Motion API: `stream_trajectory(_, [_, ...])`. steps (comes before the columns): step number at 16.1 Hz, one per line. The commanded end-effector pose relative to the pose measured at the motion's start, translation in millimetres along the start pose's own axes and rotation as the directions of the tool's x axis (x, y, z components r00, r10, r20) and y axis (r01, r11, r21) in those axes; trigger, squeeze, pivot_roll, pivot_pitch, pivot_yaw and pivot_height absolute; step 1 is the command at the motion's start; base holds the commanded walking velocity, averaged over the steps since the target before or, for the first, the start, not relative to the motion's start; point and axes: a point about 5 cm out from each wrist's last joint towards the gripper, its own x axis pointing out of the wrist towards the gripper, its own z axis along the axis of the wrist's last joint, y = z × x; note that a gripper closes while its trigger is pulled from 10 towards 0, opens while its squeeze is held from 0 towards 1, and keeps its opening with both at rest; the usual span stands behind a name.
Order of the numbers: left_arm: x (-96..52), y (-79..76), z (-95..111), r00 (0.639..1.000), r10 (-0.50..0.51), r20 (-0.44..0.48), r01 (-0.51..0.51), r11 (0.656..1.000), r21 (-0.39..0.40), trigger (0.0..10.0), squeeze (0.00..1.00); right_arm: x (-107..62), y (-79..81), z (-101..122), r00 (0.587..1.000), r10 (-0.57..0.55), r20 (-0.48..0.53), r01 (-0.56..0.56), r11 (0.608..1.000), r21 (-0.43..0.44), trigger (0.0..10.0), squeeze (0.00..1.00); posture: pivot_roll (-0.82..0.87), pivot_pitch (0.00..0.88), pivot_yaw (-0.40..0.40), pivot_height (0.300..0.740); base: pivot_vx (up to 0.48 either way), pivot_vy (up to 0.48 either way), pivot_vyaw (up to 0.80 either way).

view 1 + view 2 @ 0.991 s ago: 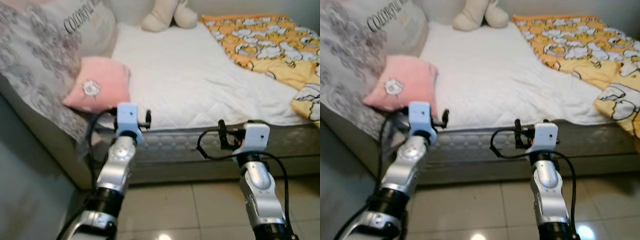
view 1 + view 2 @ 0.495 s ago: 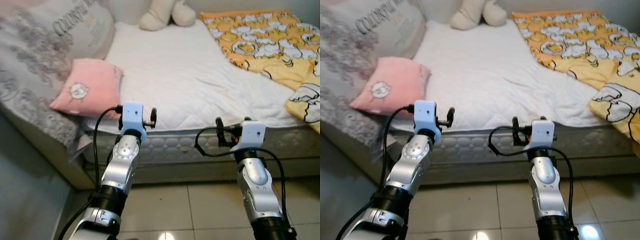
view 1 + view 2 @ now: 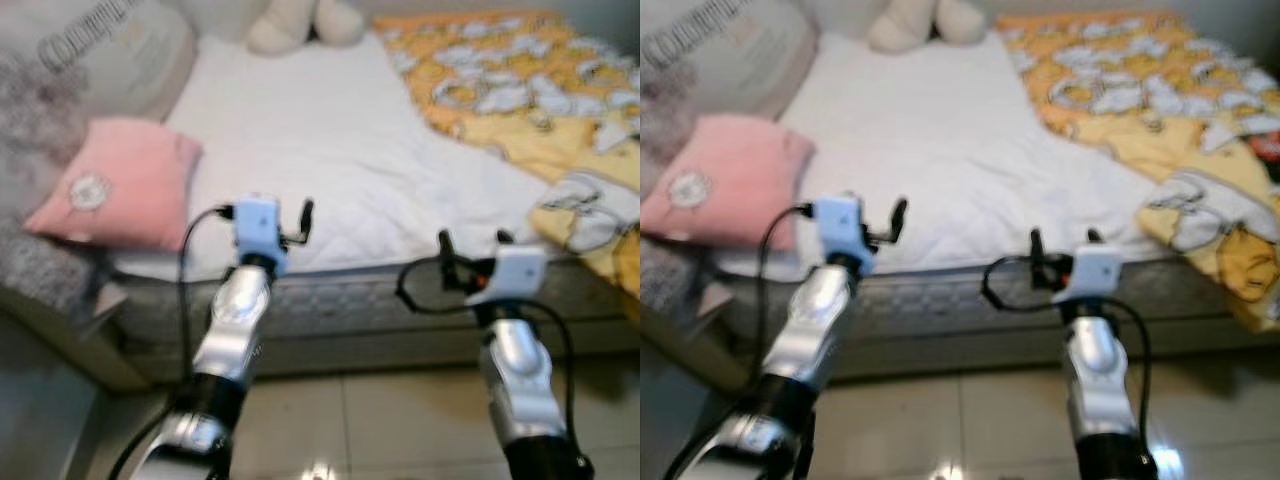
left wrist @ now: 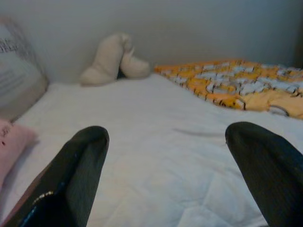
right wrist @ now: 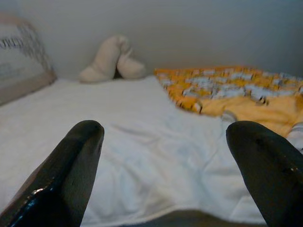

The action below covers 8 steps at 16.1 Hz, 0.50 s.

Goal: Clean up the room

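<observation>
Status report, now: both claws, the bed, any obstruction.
Left claw and right claw open, empty, raised at the bed edge. Yellow blanket crumpled on the bed's right side, pink pillow on its left.

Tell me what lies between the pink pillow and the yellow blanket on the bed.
Only bare white mattress cover separates the pink pillow from the yellow blanket, as the left eye view shows.

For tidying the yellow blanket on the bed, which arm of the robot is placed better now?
Probably the right. The right gripper, open, is at the bed edge on the side where the yellow blanket lies crumpled. The left gripper, also open, is nearer the pink pillow.
</observation>
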Motion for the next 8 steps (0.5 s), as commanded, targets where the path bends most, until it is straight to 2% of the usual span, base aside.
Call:
stream_trajectory(1, [-27.2,17.1,-21.9,0.999,0.004,-0.052,-0.003,1.000,0.029,10.0,0.00,-10.3,6.9,-12.7,0.999,0.024,-0.033,-0.023,0.999,0.035,10.0,0.00,-0.10,0.000,0.064,0.740,0.000,0.000,0.00])
stream_trajectory(2, [-50.2,25.9,-40.6,0.993,0.016,-0.118,-0.008,0.998,0.070,10.0,0.00,-15.8,3.1,-20.8,0.998,-0.011,-0.065,0.014,0.999,0.049,10.0,0.00,-0.11,0.000,0.068,0.740,0.000,0.000,0.00])
stream_trajectory(3, [-65.3,34.0,-55.2,0.983,0.051,-0.176,-0.035,0.995,0.090,10.0,0.00,-17.5,2.8,-25.7,0.997,-0.016,-0.079,0.020,0.999,0.050,10.0,0.00,-0.10,0.000,0.067,0.740,0.000,0.000,0.00])
stream_trajectory(4, [-73.7,40.2,-65.1,0.970,0.098,-0.223,-0.077,0.992,0.100,10.0,0.00,-16.6,4.4,-28.5,0.996,-0.001,-0.089,0.004,0.999,0.033,10.0,0.00,-0.10,0.000,0.061,0.740,0.000,0.000,0.00])
stream_trajectory(6, [-71.2,40.6,-67.3,0.968,0.109,-0.225,-0.087,0.991,0.106,10.0,0.00,-12.4,3.3,-30.9,0.995,0.010,-0.097,-0.008,1.000,0.021,10.0,0.00,-0.09,0.000,0.050,0.740,0.000,0.000,0.00])
stream_trajectory(7, [-63.6,40.9,-66.0,0.963,0.129,-0.238,-0.105,0.988,0.112,10.0,0.00,-9.1,2.4,-32.3,0.994,0.015,-0.107,-0.015,1.000,0.000,10.0,0.00,-0.08,0.000,0.044,0.740,0.000,0.000,0.00])
stream_trajectory(8, [-60.5,41.5,-63.2,0.963,0.140,-0.230,-0.122,0.988,0.092,10.0,0.00,-8.0,2.2,-32.9,0.994,0.012,-0.108,-0.013,1.000,-0.003,10.0,0.00,-0.08,0.000,0.044,0.740,0.000,-0.472,0.00])
